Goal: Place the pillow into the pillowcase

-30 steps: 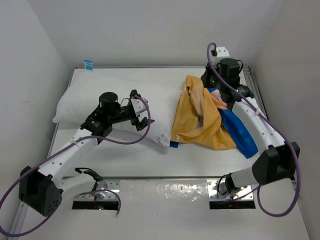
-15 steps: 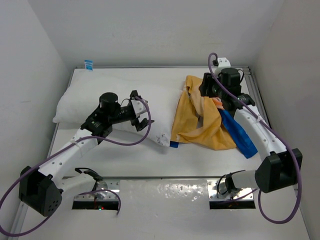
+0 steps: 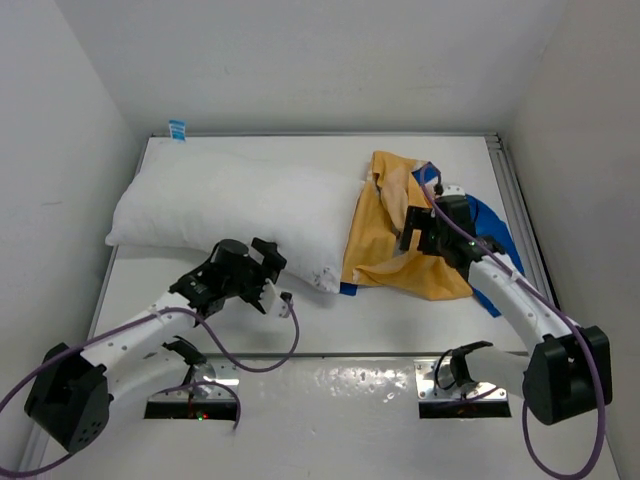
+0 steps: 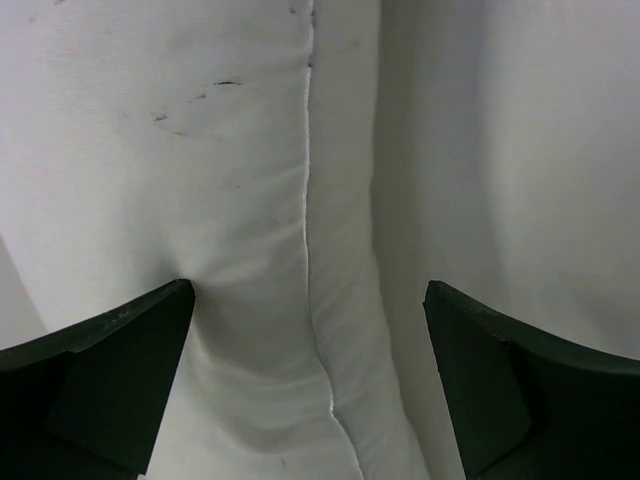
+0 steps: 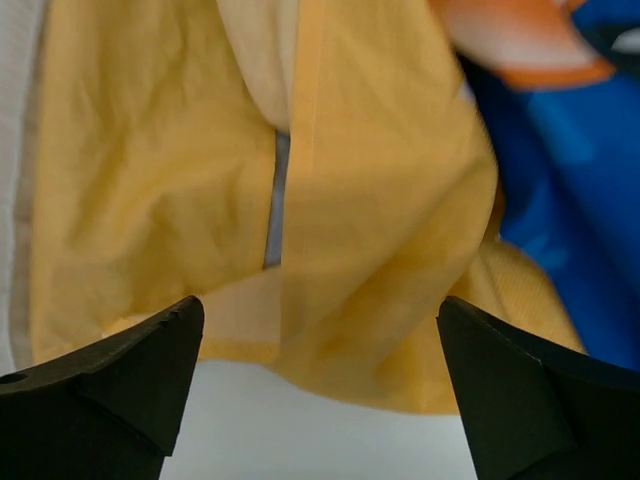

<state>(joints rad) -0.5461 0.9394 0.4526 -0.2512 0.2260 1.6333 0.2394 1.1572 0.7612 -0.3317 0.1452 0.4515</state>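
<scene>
**Both tools empty as pillow waits outside its case**

At the near side of the white bench (image 3: 400, 315), the left tool (image 3: 272, 272) hangs with its jaws spread wide over the front edge of the plump white rectangular fabric pillow (image 3: 220, 205), gripping nothing. Its wrist view shows the pillow's seam running between the two dark fingers. To the right, the right tool (image 3: 408, 230) hovers, also wide apart and empty, above the crumpled fabric pillowcase (image 3: 395, 260). The case lies orange-yellow side up, with its blue side spilling out beneath toward the right. The pillow is wholly outside the case, stretched across the left and middle of the bench, its right corner touching the case's orange edge. A small blue-and-white tag (image 3: 177, 129) shows at the far left corner.

The trouble ahead lies mostly in the heap. The case's mouth cannot be picked out among the folds. A pinch here may well catch both layers together and hold the opening closed, or seize a fold far from the hem. The pillow looks soft and bulky, so a two-finger nip on its seam could slip off the stuffing, or drag one corner while the rest stays put. Pushed toward an unheld case, it would likely shove the fabric along the bench instead of entering. The left arm's loose purple cable (image 3: 290, 330), looping near the bench's front edge, could snag as the arm reaches.
</scene>
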